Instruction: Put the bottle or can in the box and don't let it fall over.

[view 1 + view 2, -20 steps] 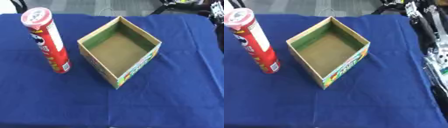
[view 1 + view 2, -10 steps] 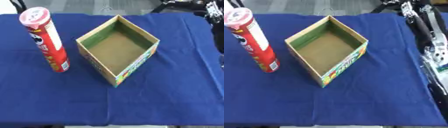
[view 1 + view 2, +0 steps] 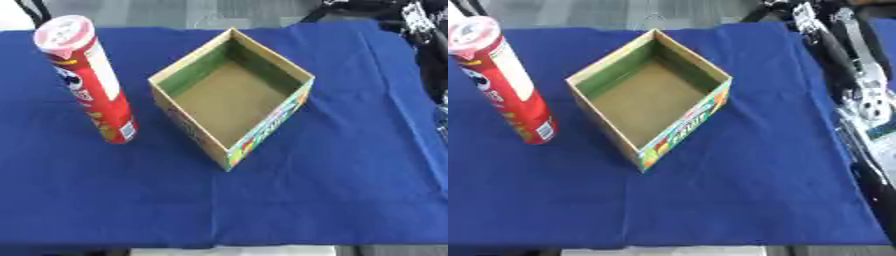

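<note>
A tall red chip can (image 3: 90, 89) with a pale lid stands upright on the blue cloth at the left. To its right sits an open cardboard box (image 3: 268, 124), turned corner-on, with green inner walls and nothing inside. A narrow strip of cloth separates the can from the box. My right arm (image 3: 861, 96), black with silver joints, runs down the right edge of the right eye view, well clear of the box. Its hand points to the far side. No part of my left arm or hand is in either view.
The blue cloth (image 3: 332, 195) covers the table, and its front edge runs along the bottom of the view. Dark cables and equipment (image 3: 385, 7) lie beyond the far right corner. Grey floor shows past the far edge.
The whole picture has shifted slightly, so the camera moved. The can and the box stand where they were. The right arm stays at the right edge.
</note>
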